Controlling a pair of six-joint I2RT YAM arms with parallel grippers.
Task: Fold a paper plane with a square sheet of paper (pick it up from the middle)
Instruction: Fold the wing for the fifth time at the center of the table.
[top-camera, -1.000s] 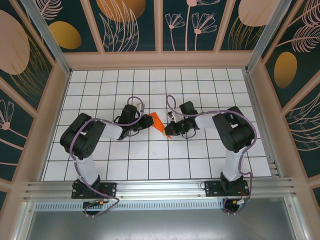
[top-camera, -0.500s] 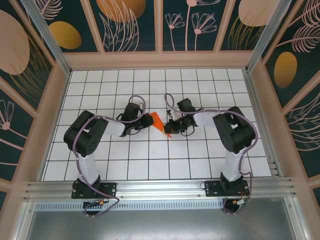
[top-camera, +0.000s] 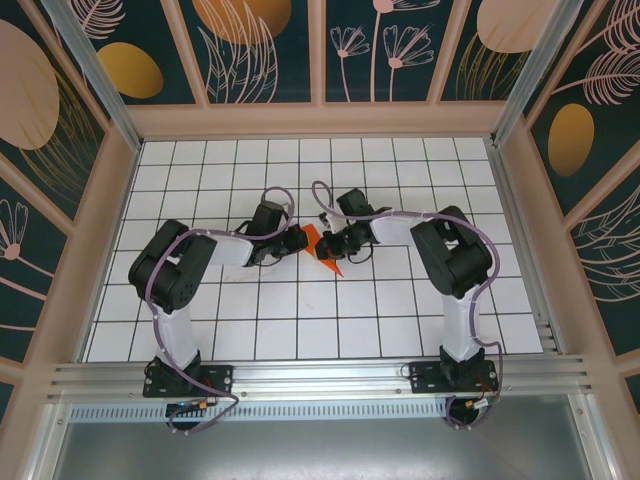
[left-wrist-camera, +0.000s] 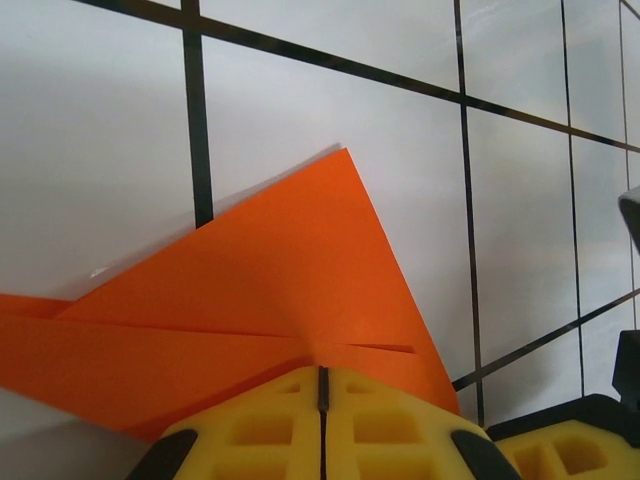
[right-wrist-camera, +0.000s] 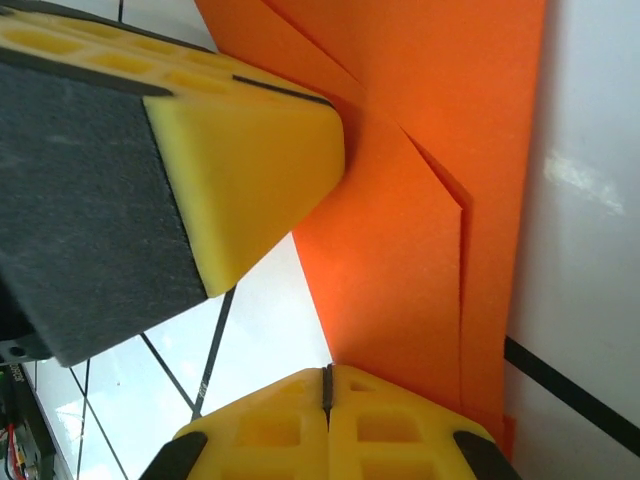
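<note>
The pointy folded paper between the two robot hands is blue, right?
No: the pointy folded paper is bright orange, not blue, as the top external view shows. It does lie between the left hand and right hand.

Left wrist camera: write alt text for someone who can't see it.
A folded orange paper, creased and with one corner pointing up, lies on a white table with black grid lines. The left end effector, its yellow fingers pressed together, is shut on the paper's near edge at the bottom of the frame.
</note>
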